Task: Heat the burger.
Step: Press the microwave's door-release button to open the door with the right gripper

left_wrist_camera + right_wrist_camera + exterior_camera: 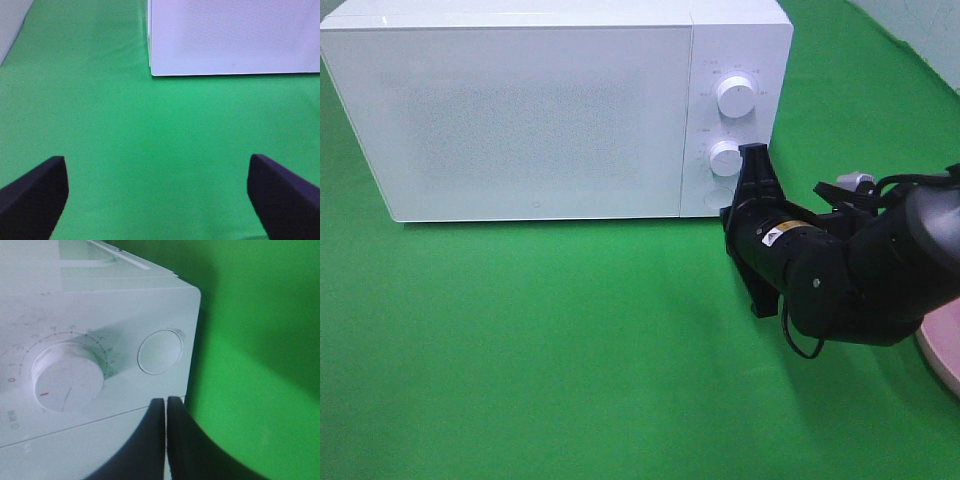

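So the white microwave [535, 110] sits at the back of the green-covered desk [570, 350] with its door shut. The right pincer [752, 150] is up against the control panel, fingers pressed together with nothing between them. From the high camera its tip sits just beside the lower knob [725, 158], under the upper knob [736, 96]. The right wrist cam puts the tip [166, 401] close to the round button [160, 351], next to the timer dial [67, 377]; can't tell if it's actually touching the panel. The left pincer [157, 160] hangs spread wide over bare cloth, facing the microwave's front corner [200, 55]. A pink plate [945, 350] peeks in at the right edge. The burger itself isn't visible, so can't tell where it is
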